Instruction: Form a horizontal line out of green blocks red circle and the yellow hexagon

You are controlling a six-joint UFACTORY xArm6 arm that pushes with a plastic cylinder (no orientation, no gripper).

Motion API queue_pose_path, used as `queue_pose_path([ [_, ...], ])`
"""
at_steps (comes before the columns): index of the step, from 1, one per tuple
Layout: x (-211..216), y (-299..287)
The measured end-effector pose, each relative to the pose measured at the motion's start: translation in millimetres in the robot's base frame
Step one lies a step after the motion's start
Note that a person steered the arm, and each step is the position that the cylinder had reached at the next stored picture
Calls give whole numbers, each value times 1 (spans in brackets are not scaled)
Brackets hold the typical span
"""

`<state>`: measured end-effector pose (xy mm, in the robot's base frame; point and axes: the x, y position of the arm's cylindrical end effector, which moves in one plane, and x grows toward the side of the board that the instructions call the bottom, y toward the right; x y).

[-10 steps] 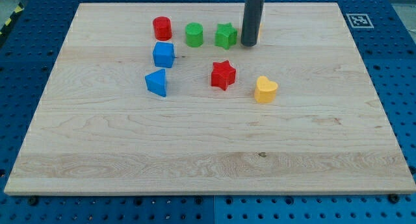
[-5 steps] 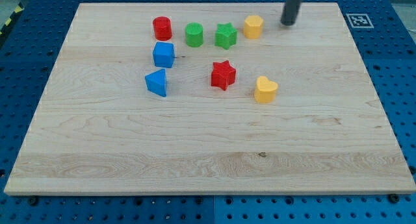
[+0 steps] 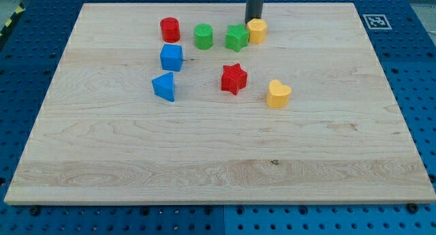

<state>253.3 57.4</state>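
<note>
Near the view's top, four blocks lie in a row from left to right: the red circle [image 3: 169, 29], the green circle [image 3: 203, 37], the green star [image 3: 237, 37] and the yellow hexagon [image 3: 257, 31]. The hexagon touches the green star's right side. My tip [image 3: 253, 20] stands just above the hexagon, at its top edge, with the dark rod rising out of the view's top.
A blue cube [image 3: 172, 57] and a blue triangle [image 3: 164, 86] lie below the red circle. A red star [image 3: 234, 78] and a yellow heart [image 3: 278, 94] lie below the row. The wooden board [image 3: 218, 174] has a tag at its top right corner [image 3: 374, 20].
My tip went from beside the hexagon to the view's top right, then came back above the hexagon. The hexagon has slid left and down against the green star.
</note>
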Motion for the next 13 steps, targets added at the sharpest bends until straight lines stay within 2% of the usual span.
queue_pose_path([
  [1, 2, -24],
  [2, 9, -24],
  [6, 22, 39],
  [7, 10, 10],
  [8, -10, -63],
  [9, -11, -133],
  [11, -7, -166],
  [13, 18, -163],
])
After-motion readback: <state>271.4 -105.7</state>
